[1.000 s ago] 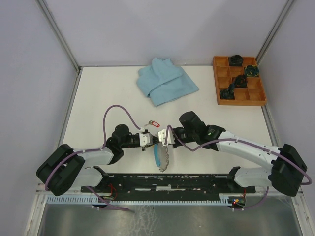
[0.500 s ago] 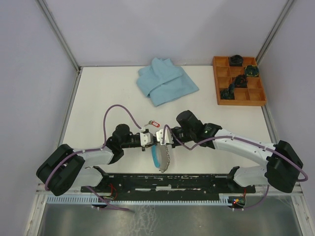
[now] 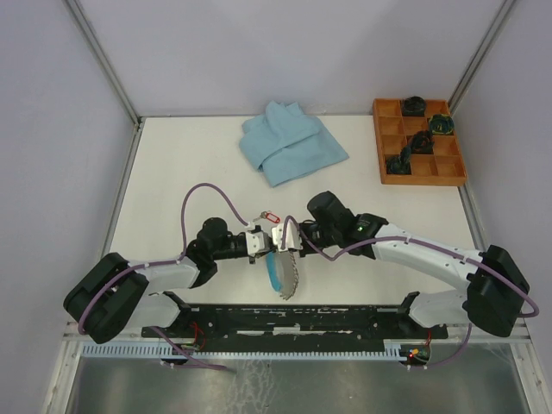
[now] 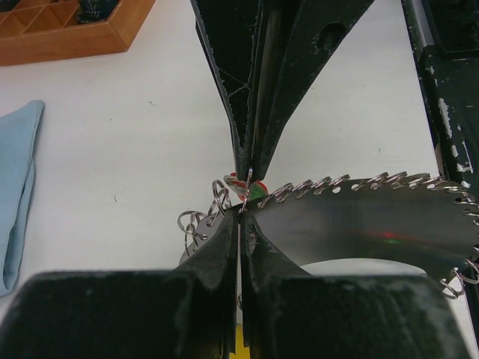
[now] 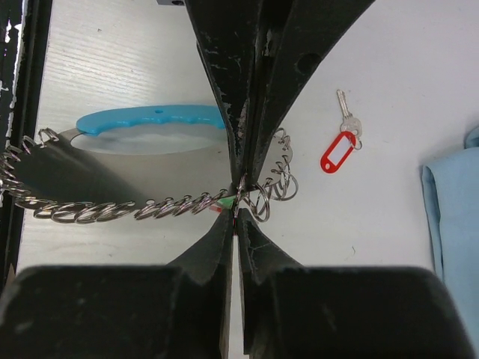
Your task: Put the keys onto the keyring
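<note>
The keyring [image 3: 285, 274] hangs between my two grippers near the table's front edge, a grey loop edged with coil rings [image 4: 359, 217] and one light-blue segment [image 5: 150, 120]. My left gripper [image 3: 266, 246] and right gripper [image 3: 274, 245] meet tip to tip at its upper end. In the left wrist view my left gripper [image 4: 241, 217] is shut on a thin ring of the coil. In the right wrist view my right gripper [image 5: 236, 217] pinches the same spot with only a hairline gap. A green tag [image 5: 228, 200] shows right at the tips. One key with a red tag [image 5: 338, 153] lies on the table just behind the grippers [image 3: 266, 216].
A folded light-blue cloth [image 3: 291, 142] lies at the back centre. A wooden compartment tray [image 3: 423, 179] with several dark objects [image 3: 414, 105] stands at the back right. A black rail [image 3: 285, 317] runs along the near edge between the arm bases.
My right gripper has hardly moved and is still close to the left gripper. The keyring has turned from nearly edge-on to showing more of its flat face.
</note>
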Motion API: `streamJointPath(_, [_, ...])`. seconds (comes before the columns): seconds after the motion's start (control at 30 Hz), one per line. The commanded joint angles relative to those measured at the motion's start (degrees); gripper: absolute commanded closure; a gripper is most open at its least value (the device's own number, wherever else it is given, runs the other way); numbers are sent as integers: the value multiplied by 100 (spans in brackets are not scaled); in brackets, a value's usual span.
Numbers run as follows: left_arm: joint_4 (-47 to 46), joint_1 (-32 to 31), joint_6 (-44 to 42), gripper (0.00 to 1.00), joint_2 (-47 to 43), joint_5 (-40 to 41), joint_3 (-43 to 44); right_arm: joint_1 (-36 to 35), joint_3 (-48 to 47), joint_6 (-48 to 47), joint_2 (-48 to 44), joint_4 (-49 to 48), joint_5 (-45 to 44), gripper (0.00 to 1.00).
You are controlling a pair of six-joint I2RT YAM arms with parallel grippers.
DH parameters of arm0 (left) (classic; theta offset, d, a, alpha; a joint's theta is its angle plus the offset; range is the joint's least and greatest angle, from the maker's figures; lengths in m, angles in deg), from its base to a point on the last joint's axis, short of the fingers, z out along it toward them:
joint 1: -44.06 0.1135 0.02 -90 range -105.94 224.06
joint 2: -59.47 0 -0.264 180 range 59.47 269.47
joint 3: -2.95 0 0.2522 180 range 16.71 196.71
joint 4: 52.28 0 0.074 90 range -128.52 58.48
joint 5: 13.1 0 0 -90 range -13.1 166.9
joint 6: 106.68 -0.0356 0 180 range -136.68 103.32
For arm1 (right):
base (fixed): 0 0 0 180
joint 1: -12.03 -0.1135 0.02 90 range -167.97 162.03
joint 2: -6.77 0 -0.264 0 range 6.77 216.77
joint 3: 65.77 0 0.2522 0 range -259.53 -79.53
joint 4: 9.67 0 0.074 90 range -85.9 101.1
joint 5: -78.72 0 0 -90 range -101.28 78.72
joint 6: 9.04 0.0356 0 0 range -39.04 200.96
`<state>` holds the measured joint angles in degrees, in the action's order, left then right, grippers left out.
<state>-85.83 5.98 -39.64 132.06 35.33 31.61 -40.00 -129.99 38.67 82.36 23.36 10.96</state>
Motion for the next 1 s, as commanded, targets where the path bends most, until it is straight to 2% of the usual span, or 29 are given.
streamJointPath(0.0, [-730,-46,-15,97,-121,68,72,-66,-217,27,-307,35,-13,87])
streamJointPath(0.27, [-802,-50,-7,97,-141,69,31,-62,-150,78,-493,121,-272,76])
streamJointPath(0.57, [-841,-50,15,97,-159,97,3,15,147,454,-741,-189,-538,73])
streamJointPath(0.8, [-1008,-34,153,97,-165,525,-56,44,251,2233,-809,-191,-1373,63])
streamJointPath(0.97, [-1095,-24,298,97,-210,1166,-129,44,154,3509,-832,372,-1844,53])
